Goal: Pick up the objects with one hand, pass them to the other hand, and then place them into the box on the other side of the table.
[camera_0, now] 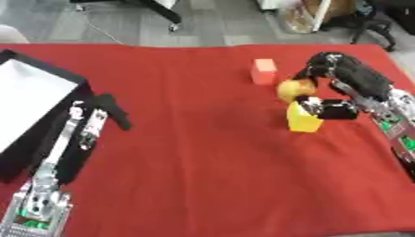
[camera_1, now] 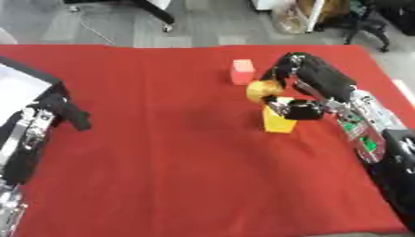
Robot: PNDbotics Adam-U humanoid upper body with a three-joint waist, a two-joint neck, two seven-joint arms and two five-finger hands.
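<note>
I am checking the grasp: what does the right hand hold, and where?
The right hand curls round the round yellow-orange fruit, fingers over its top, thumb beside the yellow block.

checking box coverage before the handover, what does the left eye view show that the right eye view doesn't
Only the left eye view shows most of the box, white inside with black walls, and the left hand's silver forearm.

Only the right eye view shows more of the right forearm toward the right edge.

Both show the right hand curled around the yellow round object, with the yellow block just below it and the orange-pink block apart on the red cloth.
</note>
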